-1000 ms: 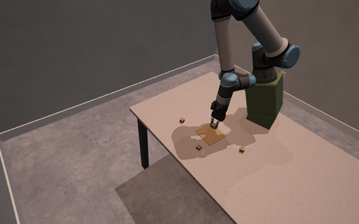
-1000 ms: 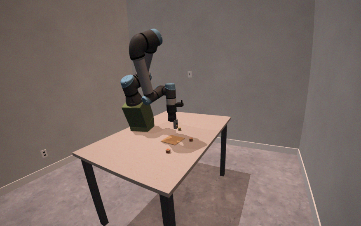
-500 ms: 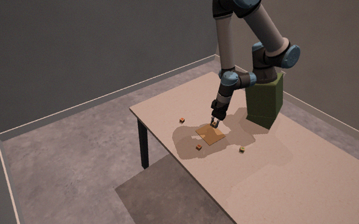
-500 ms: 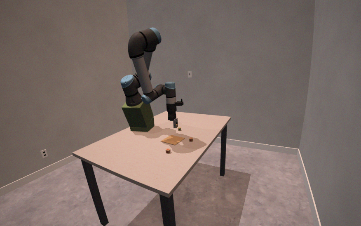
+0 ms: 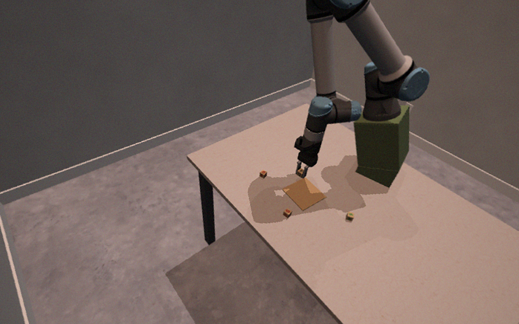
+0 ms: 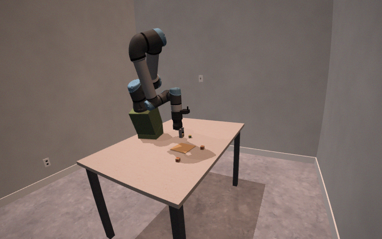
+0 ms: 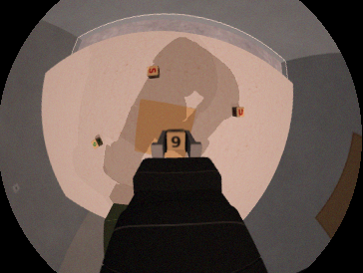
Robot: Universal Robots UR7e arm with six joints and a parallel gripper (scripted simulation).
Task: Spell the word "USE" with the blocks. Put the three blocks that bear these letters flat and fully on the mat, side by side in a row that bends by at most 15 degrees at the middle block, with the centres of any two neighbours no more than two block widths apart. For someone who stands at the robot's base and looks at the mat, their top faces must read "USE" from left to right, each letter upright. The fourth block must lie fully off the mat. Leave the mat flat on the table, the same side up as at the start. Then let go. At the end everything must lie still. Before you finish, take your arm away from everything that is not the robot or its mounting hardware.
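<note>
- The end effector (image 5: pixel 301 171) (image 6: pixel 181 133) (image 7: pixel 176 136) is clamped on a small cube block (image 5: pixel 300 173) (image 6: pixel 182 135) (image 7: pixel 176 141), its two grey fingers pressing opposite sides.
- The wrist view shows a dark character shaped like a 9 on the held block's pale, wood-coloured face; the character stands upright in that view.
- The end effector points down, and the held block is raised above the bench (image 5: pixel 448 259) (image 6: pixel 135 169) (image 7: pixel 70 100).
- The mat (image 5: pixel 306 195) (image 6: pixel 182 148) (image 7: pixel 161 120) is thin, orange-tan and roughly square, lying flat with no evident long axis; a corner points towards the bottom of the top view.
- The block with a red S (image 5: pixel 287 213) (image 6: pixel 202 147) (image 7: pixel 153 72) sits on the bench, off the mat; its letter looks turned sideways in the wrist view.
- The block with a red U (image 5: pixel 263 174) (image 6: pixel 177 159) (image 7: pixel 238 112) sits off the mat too, its letter's exact turn too small to tell.
- The block with a green mark (image 5: pixel 349 216) (image 6: pixel 189 136) (image 7: pixel 97 142) rests on the bench apart from the others; its character is unreadable.
- All four are cubes, with no long axis.
- The bench has a pale, lightly speckled top; the arm stands on a dark green, box-shaped pedestal (image 5: pixel 377 146) (image 6: pixel 146 124) (image 7: pixel 111 224).
</note>
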